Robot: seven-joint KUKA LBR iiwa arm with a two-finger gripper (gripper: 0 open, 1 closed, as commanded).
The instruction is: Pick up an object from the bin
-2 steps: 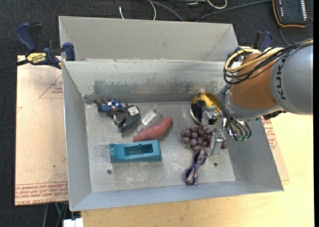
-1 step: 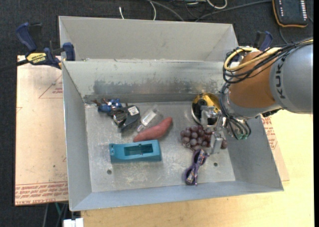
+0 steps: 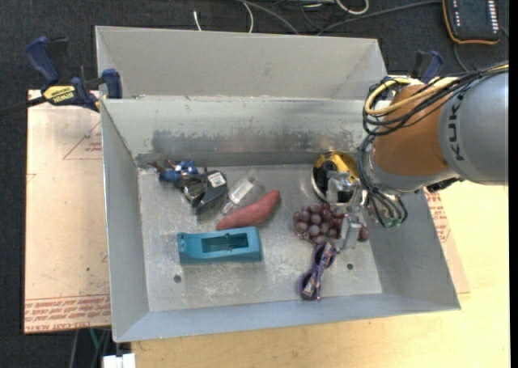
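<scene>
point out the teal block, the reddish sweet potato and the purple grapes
teal block (image 3: 196,250), camera view, on its top face left of the slot
reddish sweet potato (image 3: 249,211), camera view, middle of its body
purple grapes (image 3: 314,221), camera view, centre of the bunch

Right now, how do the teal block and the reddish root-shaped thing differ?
The teal block is boxy with a slot on top; the reddish thing is rounded and tapered. The teal block lies nearly level; the reddish thing slants up-right. Both lie on the bin floor.
</scene>
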